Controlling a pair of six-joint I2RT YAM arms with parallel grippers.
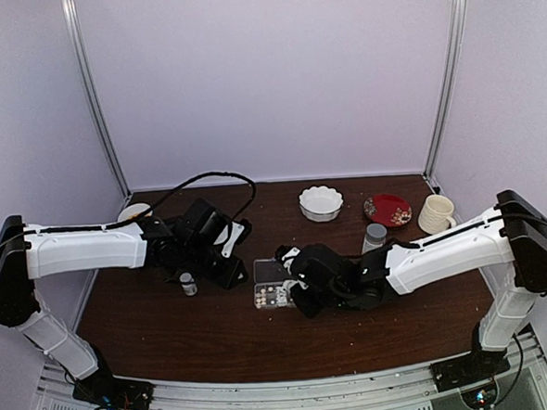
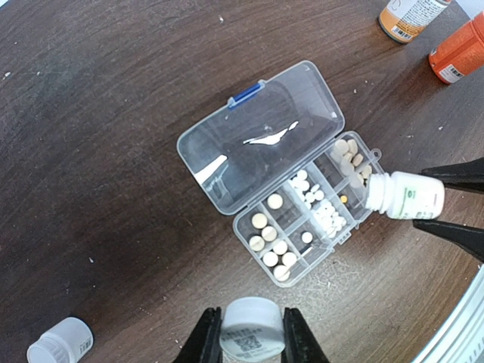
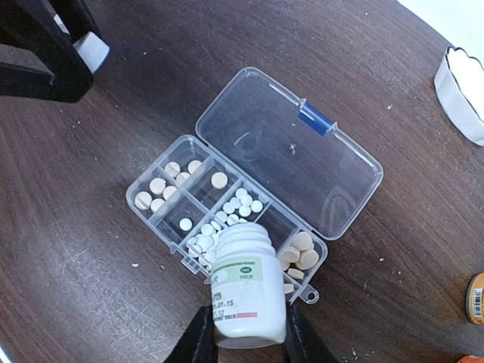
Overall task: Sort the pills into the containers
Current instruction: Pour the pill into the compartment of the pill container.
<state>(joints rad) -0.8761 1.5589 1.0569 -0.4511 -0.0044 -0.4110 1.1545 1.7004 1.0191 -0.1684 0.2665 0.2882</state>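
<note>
Right gripper (image 3: 246, 336), one white bottle (image 3: 242, 283)

I've got my right gripper (image 1: 300, 282) over the pill box (image 1: 270, 296); my left gripper (image 1: 189, 277) holds a small bottle (image 1: 187, 285) off to its left.

- Bare table (image 1: 170, 341) lies open in front of the pill box (image 2: 257, 151).
- The right gripper's (image 3: 246, 336) white bottle (image 3: 243, 283) overhangs its compartments (image 3: 189, 219).
- The left gripper's (image 2: 252, 336) small bottle (image 2: 252, 321) is off to the box's left.
</note>
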